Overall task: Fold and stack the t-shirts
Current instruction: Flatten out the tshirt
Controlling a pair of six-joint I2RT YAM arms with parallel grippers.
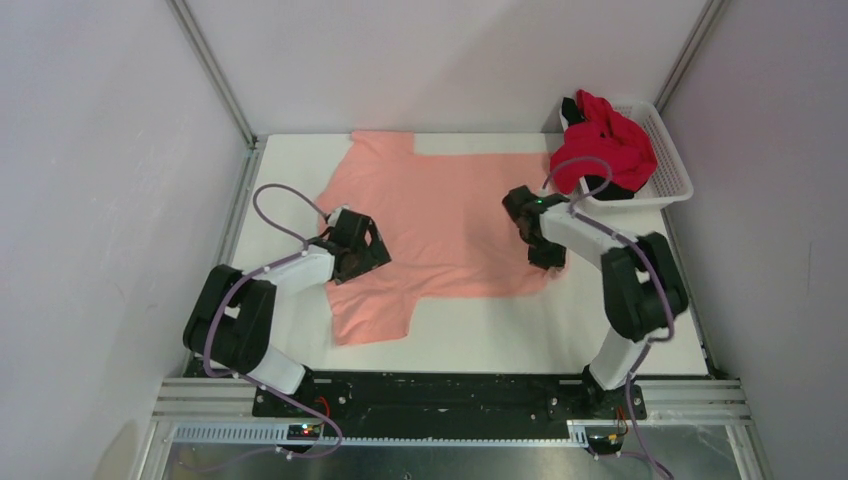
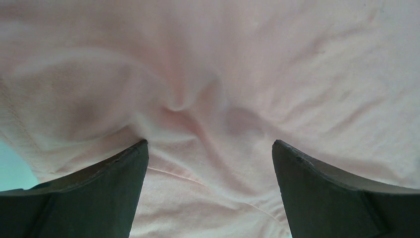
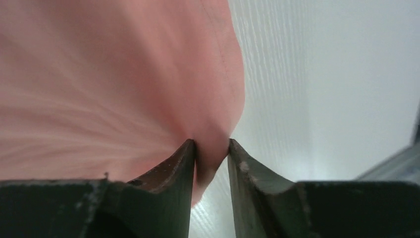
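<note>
The salmon-pink t-shirt (image 1: 440,215) lies spread flat on the white table. My left gripper (image 1: 362,262) is open, its jaws wide apart over wrinkled pink cloth (image 2: 208,124) near the shirt's left side by the near sleeve. My right gripper (image 1: 548,262) is opening at the shirt's near right corner; a fold of pink cloth (image 3: 213,148) lies loosely between the fingers. The bright red t-shirt (image 1: 605,150) sits bunched in the white mesh basket (image 1: 672,160) at the back right. The black t-shirt (image 1: 572,108) shows only as dark cloth under and behind the red one.
Metal frame posts and grey walls enclose the table (image 1: 500,330). The basket stands at the table's back right corner, just behind my right arm. Bare white table shows to the right of the pink cloth in the right wrist view (image 3: 297,99).
</note>
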